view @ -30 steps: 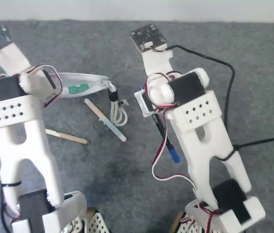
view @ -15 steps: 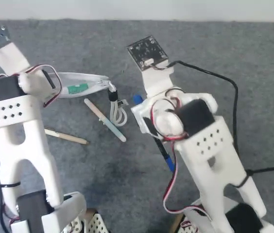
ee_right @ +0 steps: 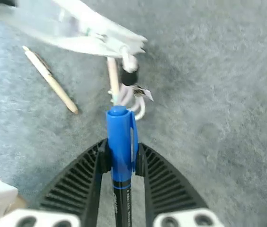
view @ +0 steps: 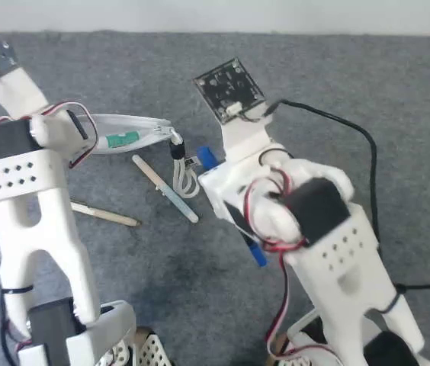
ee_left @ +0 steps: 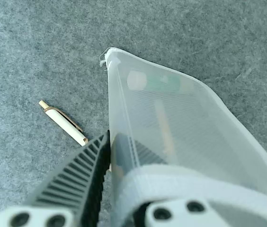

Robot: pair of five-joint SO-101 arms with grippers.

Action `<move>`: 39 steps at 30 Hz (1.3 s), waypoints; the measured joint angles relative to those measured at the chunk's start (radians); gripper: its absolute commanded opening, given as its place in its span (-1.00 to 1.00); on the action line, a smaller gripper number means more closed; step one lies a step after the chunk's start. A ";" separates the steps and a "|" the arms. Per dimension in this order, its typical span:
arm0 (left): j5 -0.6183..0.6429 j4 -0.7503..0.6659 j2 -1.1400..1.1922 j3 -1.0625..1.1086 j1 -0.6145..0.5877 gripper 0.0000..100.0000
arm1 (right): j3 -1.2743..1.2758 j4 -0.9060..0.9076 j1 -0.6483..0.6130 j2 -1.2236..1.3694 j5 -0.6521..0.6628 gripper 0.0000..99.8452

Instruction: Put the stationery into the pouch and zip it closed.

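While the right gripper (ee_right: 121,150) pinches a blue pen (ee_right: 120,130), the left gripper (ee_left: 113,142) clamps the pouch (ee_left: 181,123) edge over grey carpet (view: 398,91).

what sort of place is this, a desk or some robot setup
Likely a robot test setup: a white left arm and right arm on a grey felt-like mat, with a pale pen and a mesh pouch.

1. Pouch (ee_left: 181,123): translucent white mesh, finely ribbed, soft-looking.
2. Blue pen (ee_right: 120,137): smooth, glossy plastic.
3. Right gripper (ee_right: 120,150): black, ribbed, matt plastic.
4. Mat (view: 398,91): grey, matt, fuzzy cloth, like felt.
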 measured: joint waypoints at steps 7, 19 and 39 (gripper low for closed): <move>0.000 0.000 0.000 0.000 0.000 -0.98 | 0.000 -0.032 -0.034 -0.083 0.000 -0.99; 0.000 0.000 0.000 0.000 0.000 -0.98 | 0.000 -0.281 -0.068 -0.132 0.000 -0.99; 0.000 0.000 -0.012 0.032 0.000 -0.98 | 0.012 -0.512 -0.147 -0.132 -0.002 -0.99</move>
